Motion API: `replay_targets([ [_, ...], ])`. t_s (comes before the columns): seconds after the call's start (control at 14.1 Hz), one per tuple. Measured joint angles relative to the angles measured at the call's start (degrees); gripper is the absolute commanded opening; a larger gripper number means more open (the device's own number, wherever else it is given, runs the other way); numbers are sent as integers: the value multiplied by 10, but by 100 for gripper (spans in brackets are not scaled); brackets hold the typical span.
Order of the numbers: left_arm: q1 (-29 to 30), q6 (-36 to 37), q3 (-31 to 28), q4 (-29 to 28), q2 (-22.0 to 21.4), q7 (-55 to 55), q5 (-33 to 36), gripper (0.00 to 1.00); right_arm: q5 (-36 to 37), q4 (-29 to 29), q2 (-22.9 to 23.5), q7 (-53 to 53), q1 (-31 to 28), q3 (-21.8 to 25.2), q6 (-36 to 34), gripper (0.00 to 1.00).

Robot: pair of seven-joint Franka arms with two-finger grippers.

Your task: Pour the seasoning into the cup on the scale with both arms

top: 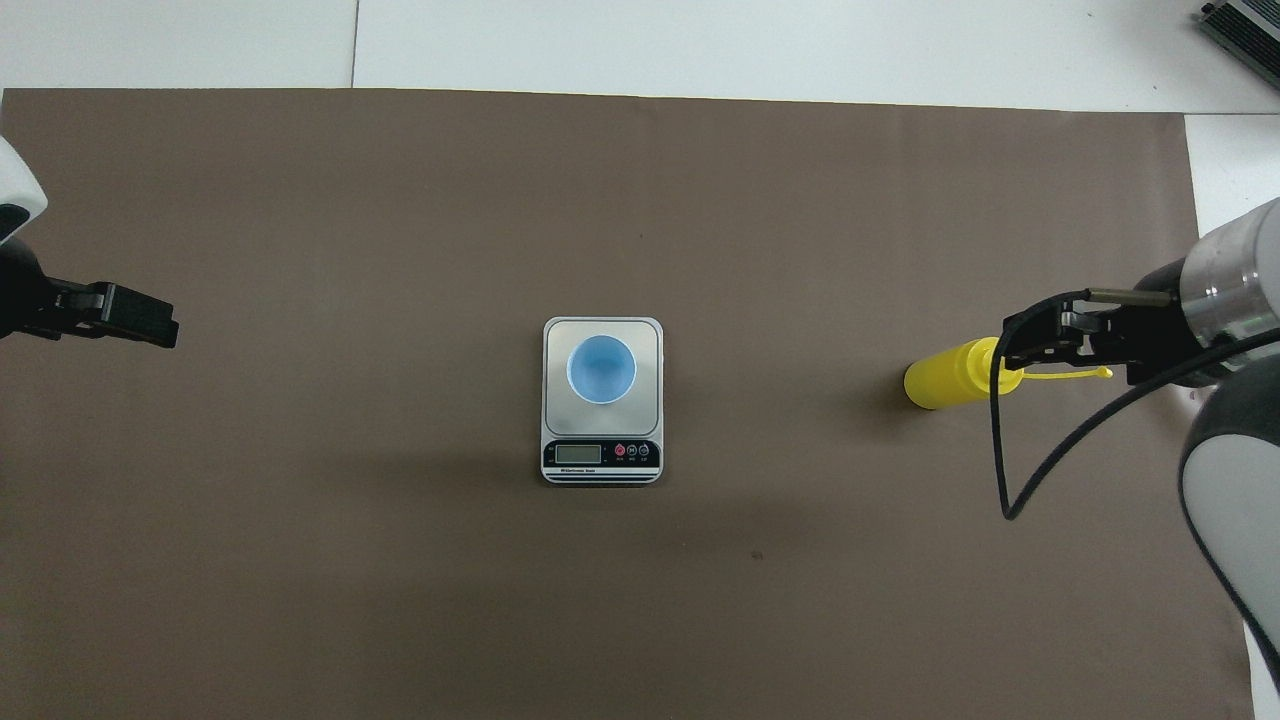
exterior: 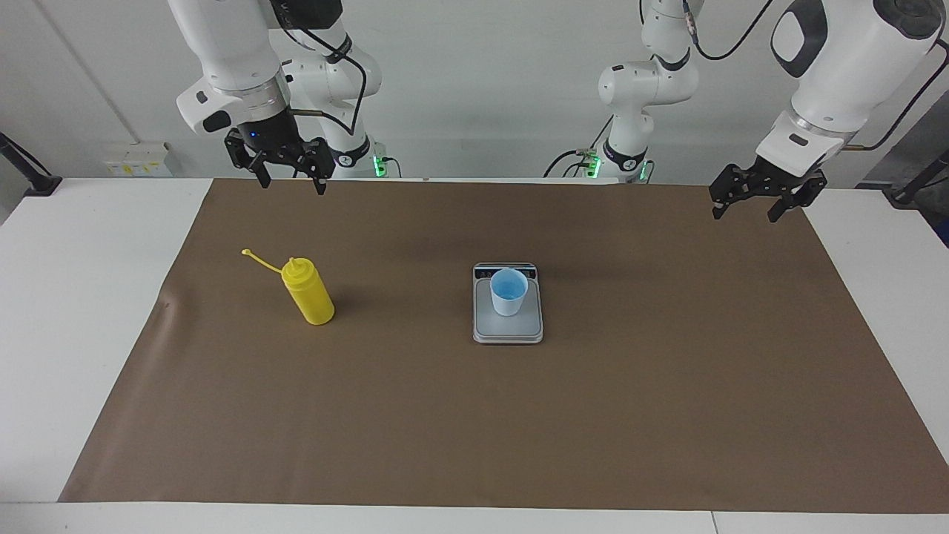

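The yellow squeeze bottle (exterior: 312,296) stands upright on the brown mat toward the right arm's end, its cap strap (exterior: 260,259) hanging open; it also shows in the overhead view (top: 945,378). The pale blue cup (exterior: 508,291) (top: 601,369) stands on the silver-grey scale (exterior: 508,330) (top: 560,335) at the mat's middle, with the display edge toward the robots. My right gripper (exterior: 291,182) (top: 1015,345) is open, raised in the air above the bottle and apart from it. My left gripper (exterior: 745,213) (top: 150,322) is open and empty, raised over the mat's edge at the left arm's end.
The brown mat (exterior: 474,430) covers most of the white table (exterior: 81,297). A black cable (top: 1010,470) loops down from the right arm over the mat. A grey device (top: 1240,25) sits at the table's corner farthest from the robots.
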State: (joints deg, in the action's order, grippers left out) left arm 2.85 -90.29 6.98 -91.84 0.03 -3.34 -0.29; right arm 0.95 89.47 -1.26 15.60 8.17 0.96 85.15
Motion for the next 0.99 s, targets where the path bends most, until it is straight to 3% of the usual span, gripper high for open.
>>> replay_targets([
  [0.43,0,0,0,0,0,0,0,100,0,1,0,0,-12,6,-2,100],
  [0.99,0,0,0,0,0,0,0,100,0,4,0,-24,-40,-23,-2,100],
])
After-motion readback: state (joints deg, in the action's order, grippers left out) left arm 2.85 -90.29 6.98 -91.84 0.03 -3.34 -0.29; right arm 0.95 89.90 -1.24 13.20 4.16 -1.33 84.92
